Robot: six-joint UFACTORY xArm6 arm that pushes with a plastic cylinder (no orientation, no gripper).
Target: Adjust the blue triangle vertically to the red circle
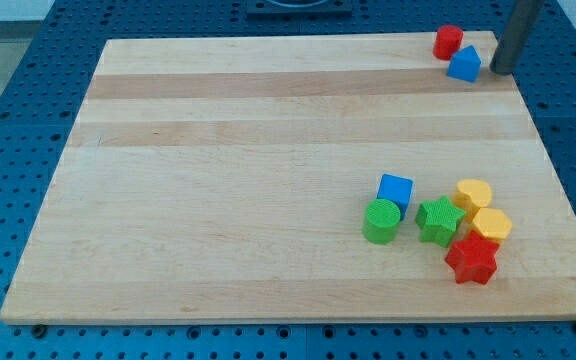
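The blue triangle [464, 63] sits near the view's top right corner of the wooden board [268, 150]. The red circle [448, 41] stands just above and left of it, almost touching. My tip [501, 71] is the lower end of the dark rod, just right of the blue triangle with a small gap between them.
A cluster lies at the view's lower right: a blue cube [395, 190], a green cylinder [381, 221], a green star [439, 220], two yellow blocks [474, 194] [490, 225] and a red star [471, 259]. The board's right edge is close to my tip.
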